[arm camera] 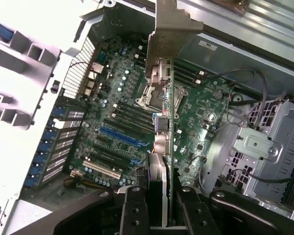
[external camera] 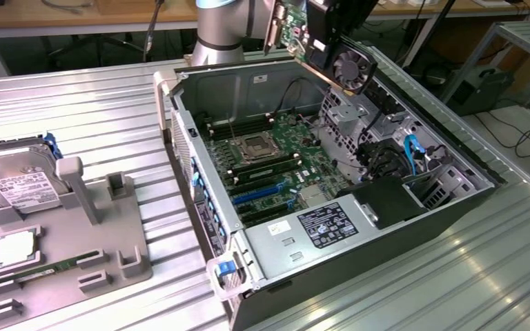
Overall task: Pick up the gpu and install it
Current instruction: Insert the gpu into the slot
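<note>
The gpu [external camera: 344, 63], a card with a black fan on a green board, hangs tilted above the back rim of the open computer case [external camera: 177, 124]. My gripper [external camera: 325, 17] is shut on its upper end. In the wrist view the gpu [arm camera: 169, 112] is seen edge-on, its silver bracket [arm camera: 172, 34] pointing away from me, with my gripper [arm camera: 161, 208] clamped on the card between its black fingers [arm camera: 132, 210]. Below it lies the motherboard [arm camera: 117, 112] with its blue slot [arm camera: 120, 138] and the processor socket [arm camera: 151, 95]. The blue slots [external camera: 260, 196] sit low inside the case.
A grey fixture [external camera: 108, 234] at the exterior view's left carries a silver hard drive [external camera: 25, 183], a processor [external camera: 12, 248] and a green memory stick [external camera: 53, 267]. Inside the case are the power supply [external camera: 325, 224], a drive cage [arm camera: 264, 147] and loose cables [external camera: 413, 155].
</note>
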Tool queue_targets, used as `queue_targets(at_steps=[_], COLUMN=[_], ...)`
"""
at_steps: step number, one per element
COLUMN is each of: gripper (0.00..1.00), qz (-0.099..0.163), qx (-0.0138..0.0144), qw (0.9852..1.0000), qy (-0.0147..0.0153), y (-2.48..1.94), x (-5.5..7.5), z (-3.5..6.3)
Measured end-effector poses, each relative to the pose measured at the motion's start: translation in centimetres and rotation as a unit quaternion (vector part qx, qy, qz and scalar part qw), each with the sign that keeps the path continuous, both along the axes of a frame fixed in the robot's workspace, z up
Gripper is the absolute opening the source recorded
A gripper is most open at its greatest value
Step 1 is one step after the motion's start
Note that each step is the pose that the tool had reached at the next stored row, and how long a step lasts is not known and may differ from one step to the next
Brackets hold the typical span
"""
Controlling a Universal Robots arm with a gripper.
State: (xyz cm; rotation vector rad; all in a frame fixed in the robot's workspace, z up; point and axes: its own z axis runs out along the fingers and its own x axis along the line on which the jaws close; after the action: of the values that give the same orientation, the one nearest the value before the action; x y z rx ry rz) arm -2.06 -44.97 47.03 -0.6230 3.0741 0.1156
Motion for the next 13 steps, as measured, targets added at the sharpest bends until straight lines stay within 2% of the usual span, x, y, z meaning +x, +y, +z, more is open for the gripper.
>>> queue_targets(at_steps=[3, 13], gripper=[0.27, 0.27], qz=[0.026, 0.07], qx=[0.0, 0.0], qw=[0.9997, 0.9976], qy=[0.0, 0.0], y=[-0.02, -0.04], x=[0.0, 0.0], z=[-0.01, -0.02])
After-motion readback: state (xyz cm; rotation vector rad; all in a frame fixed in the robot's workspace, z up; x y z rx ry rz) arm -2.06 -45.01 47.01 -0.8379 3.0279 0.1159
